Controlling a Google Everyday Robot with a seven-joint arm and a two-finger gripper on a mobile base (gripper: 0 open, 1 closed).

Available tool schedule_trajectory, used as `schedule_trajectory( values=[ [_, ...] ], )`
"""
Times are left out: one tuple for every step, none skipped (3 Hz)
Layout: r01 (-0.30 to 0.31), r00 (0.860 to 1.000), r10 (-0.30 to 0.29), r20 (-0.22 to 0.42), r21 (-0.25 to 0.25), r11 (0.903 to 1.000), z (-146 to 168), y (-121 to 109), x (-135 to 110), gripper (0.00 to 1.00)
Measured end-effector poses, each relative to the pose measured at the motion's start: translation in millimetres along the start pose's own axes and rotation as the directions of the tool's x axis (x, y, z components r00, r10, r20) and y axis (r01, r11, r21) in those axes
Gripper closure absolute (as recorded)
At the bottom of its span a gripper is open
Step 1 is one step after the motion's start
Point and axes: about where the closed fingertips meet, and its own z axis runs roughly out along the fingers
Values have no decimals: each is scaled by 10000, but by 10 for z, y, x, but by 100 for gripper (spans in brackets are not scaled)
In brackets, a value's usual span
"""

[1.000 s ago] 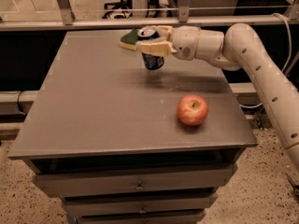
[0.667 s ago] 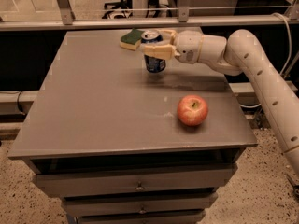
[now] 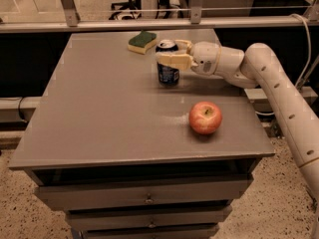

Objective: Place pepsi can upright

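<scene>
Fingers (image 3: 174, 60) of gripper (image 3: 168, 50) loosening around upper part of pepsi can (image 3: 168, 74), one in front, one behind rim. Can stood upright on desk (image 3: 99, 108), toward back edge, right of centre. Arm (image 3: 271, 78) reached in from right. Green-and-yellow sponge (image 3: 142, 41) lay behind-left of can, not touching. Red apple (image 3: 205, 117) sat nearer front edge, well apart from can.

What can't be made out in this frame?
- Camera view: the gripper, at the pepsi can toward the back of the table, hides the can's upper band.
- Can's label print: too small to read.
- Arm: cut off by the right edge.
- Drawers' contents: behind shut fronts.
</scene>
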Motion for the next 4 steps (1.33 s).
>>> schedule_trajectory(
  values=[
    [-310,9991,311,-294,67,9995,-183,46,-3,44],
    [-423,9972,433,-618,170,9990,-267,114,-30,21],
    [-441,9929,478,-1088,357,9984,-372,231,-73,1],
    [-336,9812,428,-1884,518,9981,-551,381,-125,0]
  ],
)
